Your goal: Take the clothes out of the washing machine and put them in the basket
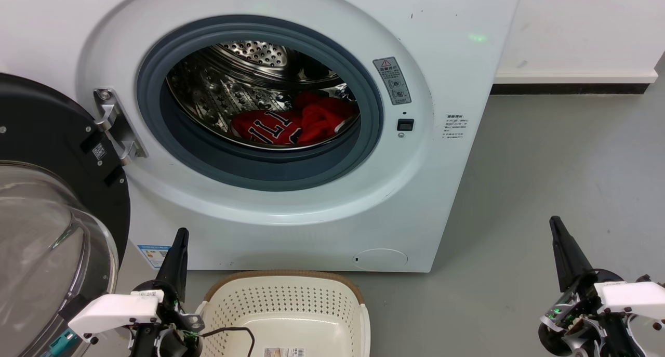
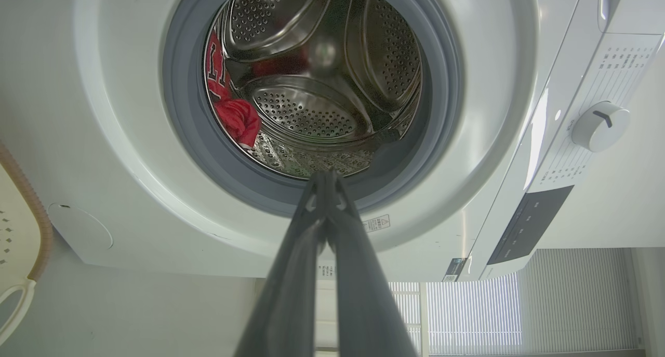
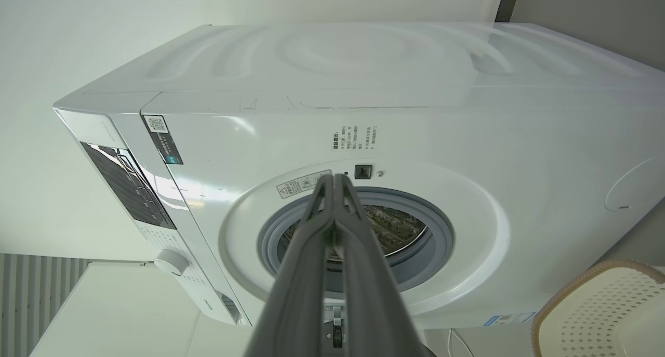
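1. Red clothes point(image 1: 293, 122) are seen low in the steel drum point(image 1: 228, 87) of the washer point(image 1: 441, 201), the jersey point(image 1: 267, 127) lying left of the plain garment point(image 1: 324, 115).
2. The door point(image 1: 52, 154) is swung open at the left.
3. The basket point(image 1: 283, 275) is set on the floor point(image 1: 545, 154) just before the washer, between the grippers.
4. The left gripper point(image 1: 181, 233) is held beside the basket, its fingers point(image 1: 175, 263) pressed together with nothing gripped.
5. The right gripper point(image 1: 554, 221) is held well to the right, over the floor, likewise closed and empty.
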Robot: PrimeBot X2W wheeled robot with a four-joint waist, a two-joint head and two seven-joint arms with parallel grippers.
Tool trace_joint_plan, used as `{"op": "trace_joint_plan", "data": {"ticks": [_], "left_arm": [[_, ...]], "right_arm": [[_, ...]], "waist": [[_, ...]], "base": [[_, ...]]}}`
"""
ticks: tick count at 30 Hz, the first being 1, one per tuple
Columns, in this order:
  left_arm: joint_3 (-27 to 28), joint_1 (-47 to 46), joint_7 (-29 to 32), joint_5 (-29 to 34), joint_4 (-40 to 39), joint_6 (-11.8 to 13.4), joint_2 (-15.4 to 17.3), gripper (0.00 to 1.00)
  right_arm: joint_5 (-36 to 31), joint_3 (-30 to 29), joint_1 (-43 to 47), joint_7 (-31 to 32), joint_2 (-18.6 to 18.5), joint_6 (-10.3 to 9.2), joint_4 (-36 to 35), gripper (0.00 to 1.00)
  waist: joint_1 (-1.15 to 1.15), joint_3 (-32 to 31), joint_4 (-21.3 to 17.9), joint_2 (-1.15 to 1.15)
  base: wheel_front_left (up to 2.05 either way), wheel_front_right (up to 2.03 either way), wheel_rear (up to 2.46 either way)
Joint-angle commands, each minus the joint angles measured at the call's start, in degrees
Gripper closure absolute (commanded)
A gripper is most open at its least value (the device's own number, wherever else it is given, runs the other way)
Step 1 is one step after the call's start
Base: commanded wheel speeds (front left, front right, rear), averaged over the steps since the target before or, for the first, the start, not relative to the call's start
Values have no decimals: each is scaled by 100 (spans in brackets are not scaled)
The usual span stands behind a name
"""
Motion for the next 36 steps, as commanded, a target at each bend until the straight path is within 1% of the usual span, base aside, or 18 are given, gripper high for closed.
{"op": "trace_joint_plan", "data": {"ticks": [1,29,30,32,36], "left_arm": [[9,-34,9,2,-1,-16,-11,100],[-1,0,-4,0,-1,0,0,100],[-9,19,-10,1,36,0,-2,0],[-25,138,-11,0,159,1,-15,0],[-32,174,-133,75,56,1,-15,0]], "right_arm": [[-25,3,-75,1,19,0,6,100],[-2,1,1,-4,0,0,0,100],[-1,6,23,-8,0,0,36,0],[2,10,126,-1,3,0,156,0],[-64,58,164,-123,4,0,114,0]], "waist": [[0,0,0,0],[0,0,0,0],[0,0,0,0],[0,0,0,0],[0,3,1,0]], "base": [[0,0,0],[0,0,0],[0,0,0],[0,0,0],[0,0,0]]}}
